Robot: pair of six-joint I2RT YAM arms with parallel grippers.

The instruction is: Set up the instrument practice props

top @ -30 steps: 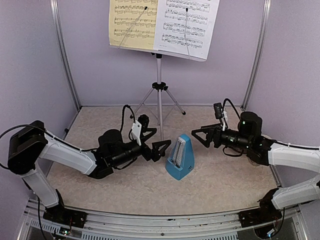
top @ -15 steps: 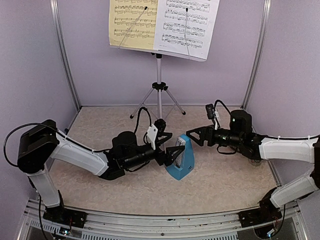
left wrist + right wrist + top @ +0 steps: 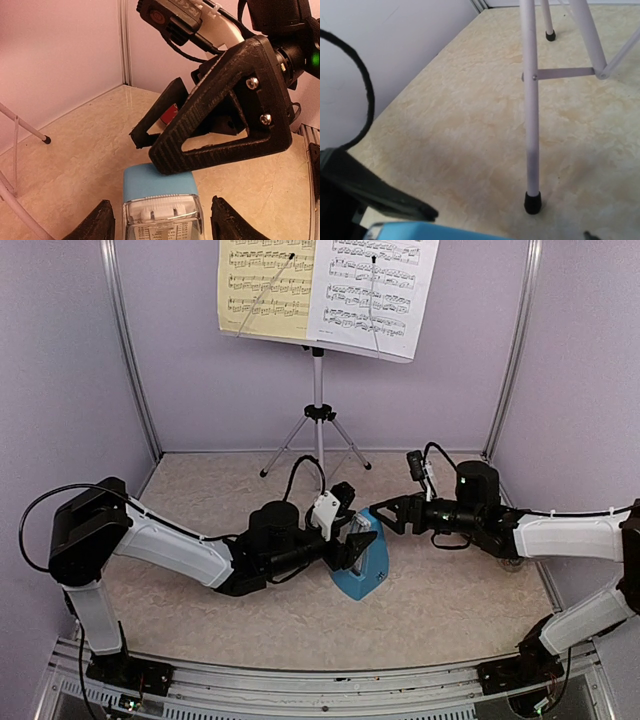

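Metronome (image 3: 362,558), blue, is seen standing on the table (image 3: 200,610) before the music stand (image 3: 318,430); the left gripper (image 3: 356,540) is spread around it, gaps on both sides being shown only in the left wrist view, where its scale is too blurred to be read; the right gripper (image 3: 388,514) is held open near its top; staves are printed on the yellow sheet (image 3: 265,285) and white sheet (image 3: 372,285).

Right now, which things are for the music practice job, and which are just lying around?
For the job: music stand, yellow sheet, white sheet, blue metronome.
Lying around: only a red thing, mostly hidden, too little showing to name.
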